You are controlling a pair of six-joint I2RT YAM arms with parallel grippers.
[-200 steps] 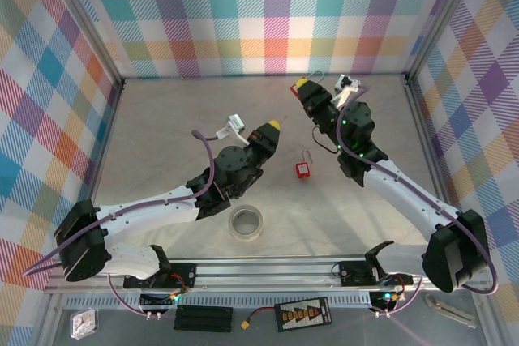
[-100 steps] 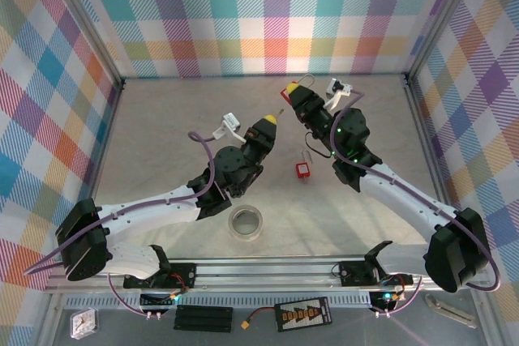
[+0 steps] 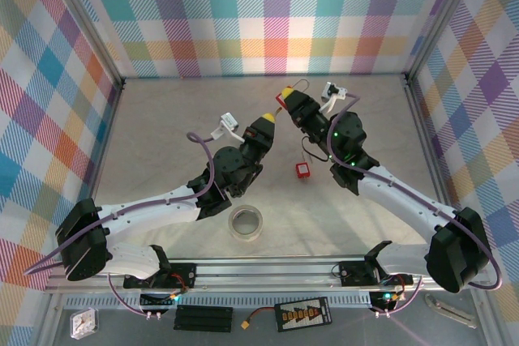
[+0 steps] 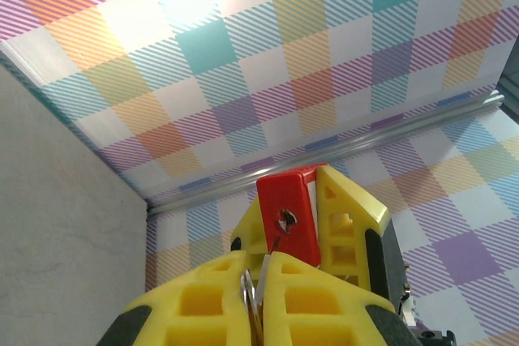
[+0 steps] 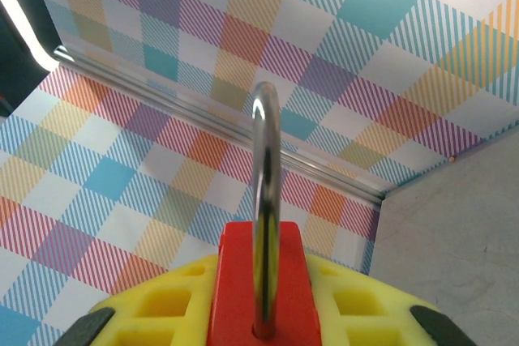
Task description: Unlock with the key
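- Yellow fingers of the left gripper (image 3: 270, 122) are pinched tight on a thin metal key (image 4: 248, 297), which pokes out between them.
- The key points at the keyhole (image 4: 285, 218) in the red padlock (image 5: 255, 285). It is very close, but I cannot tell if it touches.
- The right gripper (image 3: 289, 101) squeezes the padlock from both sides. The shiny loop (image 5: 263, 192) sticks out past its fingers.
- The two grippers meet nose to nose over the far middle of the grey table (image 3: 162, 143).
- A small red lock (image 3: 303, 169) lies on the table, just beside the right arm.
- A roll of clear tape (image 3: 246, 223) lies flat, nearer the arm bases.
- Checked walls (image 3: 268, 14) in many colours stand all around.
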